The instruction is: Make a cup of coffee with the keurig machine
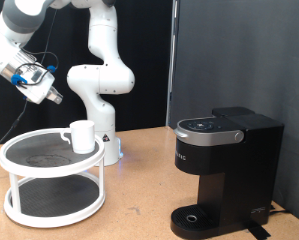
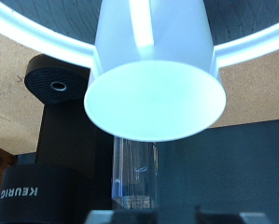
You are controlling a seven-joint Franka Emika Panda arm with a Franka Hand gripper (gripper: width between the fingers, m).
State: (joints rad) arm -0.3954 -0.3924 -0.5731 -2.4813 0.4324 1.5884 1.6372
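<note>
Gripper hangs in the upper left of the exterior frame; I can't tell its jaw state. Keurig stands lower right, lid down. Rack lower left carries the cup.

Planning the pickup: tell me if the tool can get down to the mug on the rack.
Probably yes. The tool hangs in the air above the exterior view's left side of the rack, and the mug stands on the top shelf with nothing over or beside it.
</note>
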